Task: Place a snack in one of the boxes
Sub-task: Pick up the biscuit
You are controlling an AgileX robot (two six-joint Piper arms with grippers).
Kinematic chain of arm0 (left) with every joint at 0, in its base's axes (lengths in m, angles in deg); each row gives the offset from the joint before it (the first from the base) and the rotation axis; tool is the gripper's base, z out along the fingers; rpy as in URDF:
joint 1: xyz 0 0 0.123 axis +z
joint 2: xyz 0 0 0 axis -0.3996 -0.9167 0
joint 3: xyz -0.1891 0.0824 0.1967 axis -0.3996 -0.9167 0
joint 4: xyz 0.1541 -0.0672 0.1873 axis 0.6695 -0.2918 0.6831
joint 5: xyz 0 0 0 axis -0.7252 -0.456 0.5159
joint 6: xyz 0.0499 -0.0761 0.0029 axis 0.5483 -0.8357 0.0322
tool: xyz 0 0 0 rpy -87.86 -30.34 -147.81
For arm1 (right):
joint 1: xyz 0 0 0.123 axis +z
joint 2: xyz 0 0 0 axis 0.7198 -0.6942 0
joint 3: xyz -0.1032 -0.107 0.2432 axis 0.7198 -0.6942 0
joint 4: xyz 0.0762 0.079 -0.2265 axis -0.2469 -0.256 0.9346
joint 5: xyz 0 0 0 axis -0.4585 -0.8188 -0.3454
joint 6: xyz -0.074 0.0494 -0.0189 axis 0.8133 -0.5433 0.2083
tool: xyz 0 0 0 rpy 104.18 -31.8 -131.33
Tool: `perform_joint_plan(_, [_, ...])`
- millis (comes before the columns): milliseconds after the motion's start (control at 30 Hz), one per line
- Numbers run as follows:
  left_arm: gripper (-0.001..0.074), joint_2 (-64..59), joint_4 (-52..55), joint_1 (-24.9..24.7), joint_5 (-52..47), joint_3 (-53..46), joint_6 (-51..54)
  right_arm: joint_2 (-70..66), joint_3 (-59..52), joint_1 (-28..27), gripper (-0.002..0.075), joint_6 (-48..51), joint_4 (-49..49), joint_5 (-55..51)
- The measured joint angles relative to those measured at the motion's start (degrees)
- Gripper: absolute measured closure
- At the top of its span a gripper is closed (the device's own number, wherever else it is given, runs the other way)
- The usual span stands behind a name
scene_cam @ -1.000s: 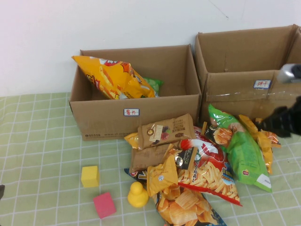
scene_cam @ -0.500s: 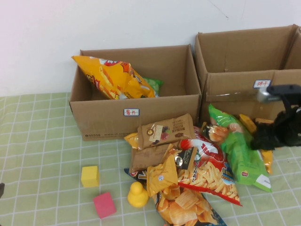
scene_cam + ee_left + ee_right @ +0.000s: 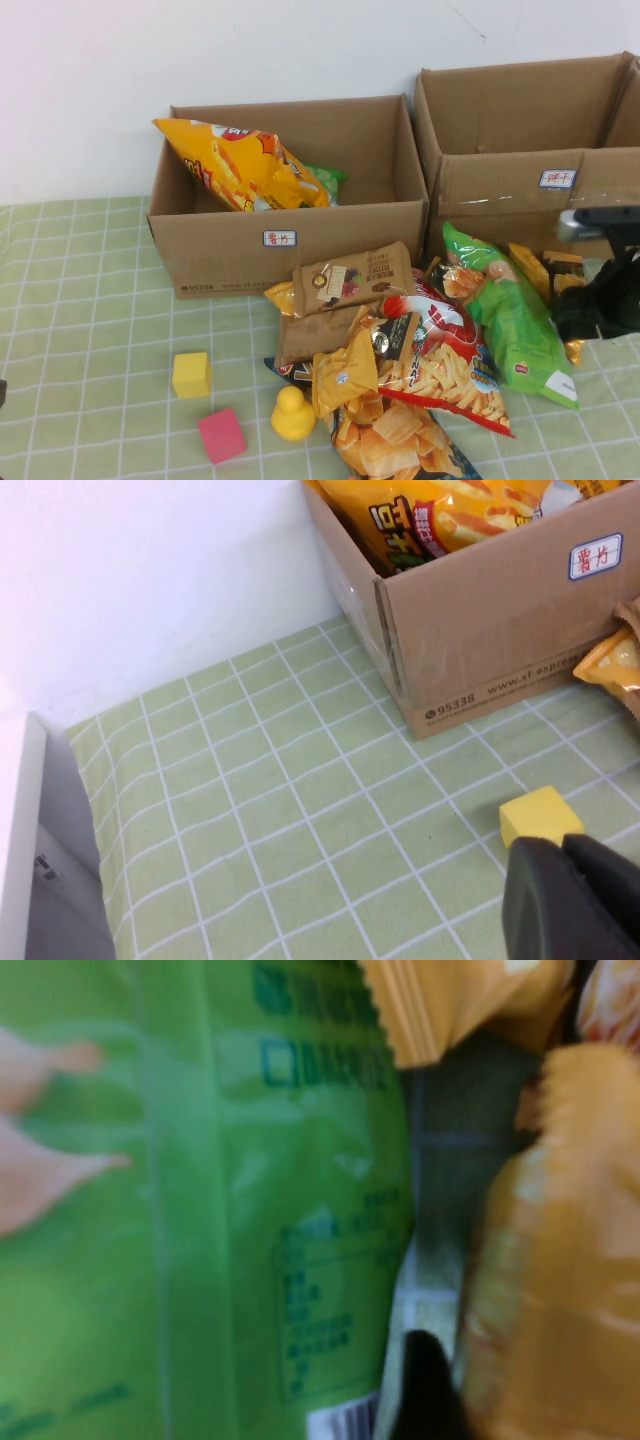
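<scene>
Two brown cardboard boxes stand at the back: the left box (image 3: 215,250) holds a big orange snack bag (image 3: 240,165), and the right box (image 3: 500,190) shows nothing inside. A pile of snack bags lies in front of them. My right gripper (image 3: 590,315) hangs low over the pile's right edge, beside the green bag (image 3: 515,320) and over an orange-yellow bag (image 3: 553,272). In the right wrist view one black finger (image 3: 425,1390) sits between the green bag (image 3: 200,1210) and the orange-yellow bag (image 3: 560,1260); the other finger is hidden. My left gripper (image 3: 563,845) is shut and empty, high at the near left.
A yellow cube (image 3: 191,373) lies just past my left gripper and also shows in the left wrist view (image 3: 540,815). A pink cube (image 3: 221,434) and a yellow duck (image 3: 292,413) lie at the front. The green checked cloth (image 3: 80,300) is bare on the left.
My right arm has come down from in front of the right box to the snack pile's right edge. The left arm has not moved.
</scene>
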Motion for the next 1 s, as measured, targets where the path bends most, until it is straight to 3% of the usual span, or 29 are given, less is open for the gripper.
perform_joint_plan(233, [0.0736,0.00,-0.08,0.00,0.23,0.00,0.00,-1.19,0.53,0.00,0.0450,1.01,0.00,1.39])
perform_joint_plan(333, [0.0736,0.00,-0.08,0.00,0.23,0.00,0.00,-1.19,1.06,0.00,0.0494,1.26,-0.35,1.49])
perform_joint_plan(667, [0.0736,0.00,-0.08,0.00,0.34,0.00,-0.18,1.30,3.52,0.60,0.0501,2.34,-4.87,-3.43])
perform_joint_plan(1000, [0.0736,0.00,-0.76,0.00,0.42,0.00,-0.18,13.71,3.94,2.24,0.0503,8.66,-13.01,-7.63])
